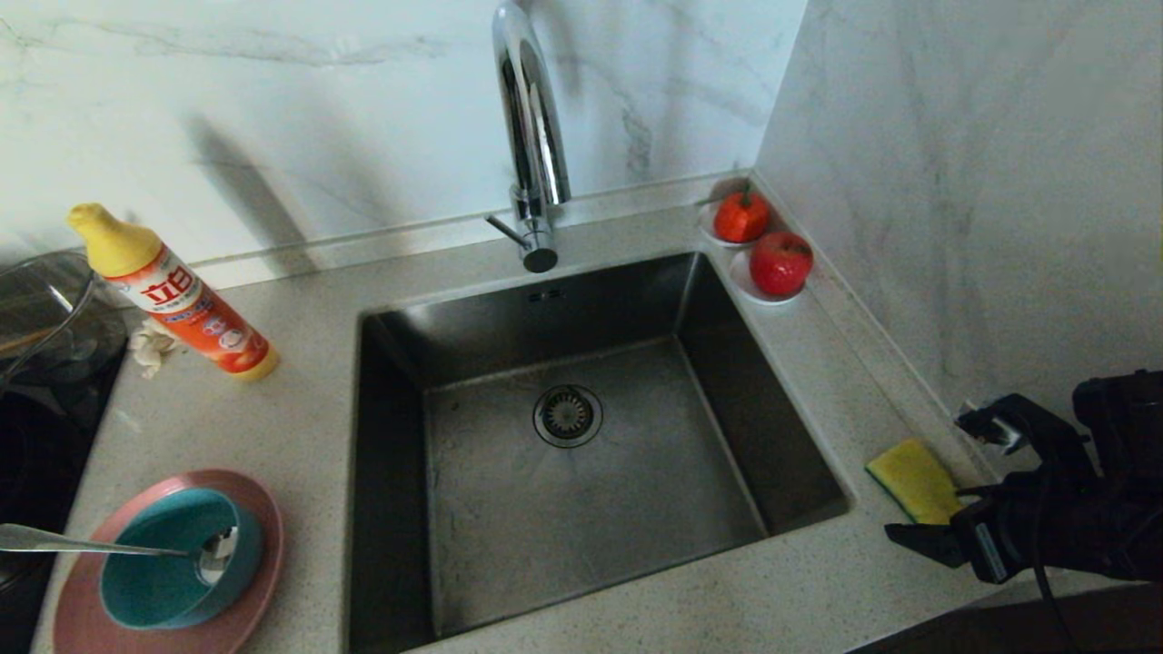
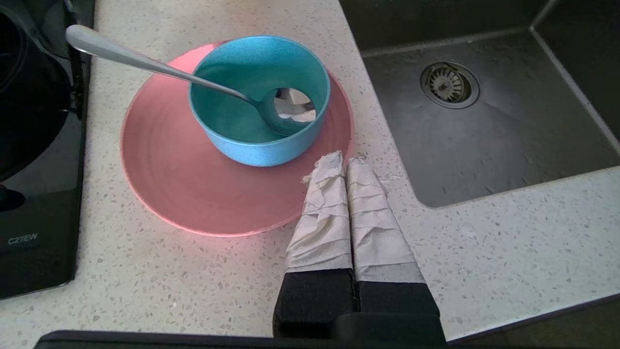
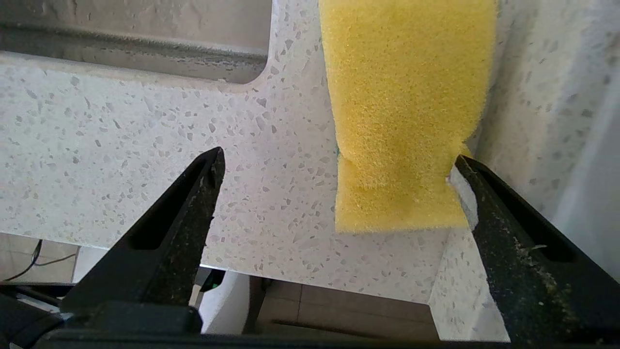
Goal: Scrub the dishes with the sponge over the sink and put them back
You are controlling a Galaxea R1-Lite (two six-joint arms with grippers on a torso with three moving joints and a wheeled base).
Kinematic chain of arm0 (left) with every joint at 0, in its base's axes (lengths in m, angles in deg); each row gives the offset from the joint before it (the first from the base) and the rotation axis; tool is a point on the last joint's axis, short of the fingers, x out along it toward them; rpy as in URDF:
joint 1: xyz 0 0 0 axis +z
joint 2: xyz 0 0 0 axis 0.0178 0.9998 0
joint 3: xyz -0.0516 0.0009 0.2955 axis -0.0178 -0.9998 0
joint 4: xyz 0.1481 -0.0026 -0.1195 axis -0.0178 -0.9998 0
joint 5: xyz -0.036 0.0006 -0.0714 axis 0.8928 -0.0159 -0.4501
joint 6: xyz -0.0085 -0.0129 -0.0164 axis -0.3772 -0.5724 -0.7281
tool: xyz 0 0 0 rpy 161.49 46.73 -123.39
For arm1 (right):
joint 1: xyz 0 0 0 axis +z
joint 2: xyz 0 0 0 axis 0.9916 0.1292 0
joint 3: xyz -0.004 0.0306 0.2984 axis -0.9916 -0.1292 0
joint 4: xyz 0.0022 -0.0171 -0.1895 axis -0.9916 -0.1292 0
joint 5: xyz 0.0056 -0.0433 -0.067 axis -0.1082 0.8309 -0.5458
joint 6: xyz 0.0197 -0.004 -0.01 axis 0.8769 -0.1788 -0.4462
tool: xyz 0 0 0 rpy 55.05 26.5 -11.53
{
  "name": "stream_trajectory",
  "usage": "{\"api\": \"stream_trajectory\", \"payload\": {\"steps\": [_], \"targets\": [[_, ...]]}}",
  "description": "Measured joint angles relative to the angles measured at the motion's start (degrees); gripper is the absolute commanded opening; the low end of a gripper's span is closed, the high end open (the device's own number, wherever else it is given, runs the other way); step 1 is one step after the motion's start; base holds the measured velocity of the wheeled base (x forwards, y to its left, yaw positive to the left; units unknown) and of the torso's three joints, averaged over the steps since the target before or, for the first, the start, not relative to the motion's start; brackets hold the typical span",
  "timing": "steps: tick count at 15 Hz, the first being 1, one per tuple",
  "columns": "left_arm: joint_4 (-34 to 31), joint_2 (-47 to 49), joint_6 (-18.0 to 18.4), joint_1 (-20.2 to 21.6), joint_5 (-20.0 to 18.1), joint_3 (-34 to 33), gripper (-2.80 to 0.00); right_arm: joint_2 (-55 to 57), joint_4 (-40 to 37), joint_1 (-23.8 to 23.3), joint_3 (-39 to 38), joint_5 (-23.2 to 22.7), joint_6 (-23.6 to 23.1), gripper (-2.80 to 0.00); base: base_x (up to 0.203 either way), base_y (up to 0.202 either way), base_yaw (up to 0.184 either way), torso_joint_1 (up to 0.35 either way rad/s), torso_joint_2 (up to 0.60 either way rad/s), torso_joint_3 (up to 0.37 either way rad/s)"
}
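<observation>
The yellow sponge (image 1: 913, 480) (image 3: 407, 111) lies flat on the counter to the right of the sink (image 1: 636, 472), close to the side wall. My right gripper (image 1: 927, 477) (image 3: 339, 157) is open wide around the sponge's near end, one fingertip right at its edge and the other well apart. The pink plate (image 1: 259, 531) (image 2: 169, 184) sits on the counter left of the sink. On it is the teal bowl (image 1: 154, 590) (image 2: 256, 145), with the spoon (image 1: 73, 543) (image 2: 145, 60) resting inside. My left gripper (image 2: 345, 161) is shut and empty beside the plate's rim.
The chrome tap (image 1: 531, 136) rises behind the sink, and a drain strainer (image 1: 567, 415) sits in the basin. An orange detergent bottle (image 1: 173, 295), a small rag (image 1: 150, 347) and a glass pot (image 1: 45, 318) stand at the left. Two saucers with red fruit (image 1: 759, 241) fill the back right corner.
</observation>
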Motion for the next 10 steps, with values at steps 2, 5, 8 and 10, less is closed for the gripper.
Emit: {"api": "stream_trajectory", "payload": {"steps": [2,5,8,10], "targets": [[0.0,0.0,0.0,0.0,0.0,0.0,-2.80,-0.6,-0.6,0.1,-0.2,-0.1,-0.2,0.00,0.000,0.000,0.000,0.000,0.00,0.000],[0.0,0.0,0.0,0.0,0.0,0.0,-2.80,-1.4,-0.9,0.6,-0.4,0.0,-0.3,0.00,0.000,0.000,0.000,0.000,0.00,0.000],[0.0,0.0,0.0,0.0,0.0,0.0,-2.80,-1.8,-0.8,0.8,-0.5,0.1,-0.8,0.00,0.000,0.000,0.000,0.000,0.00,0.000],[0.0,0.0,0.0,0.0,0.0,0.0,-2.80,-2.2,-0.8,0.9,-1.1,1.3,-3.3,0.00,0.000,0.000,0.000,0.000,0.00,0.000]]}}
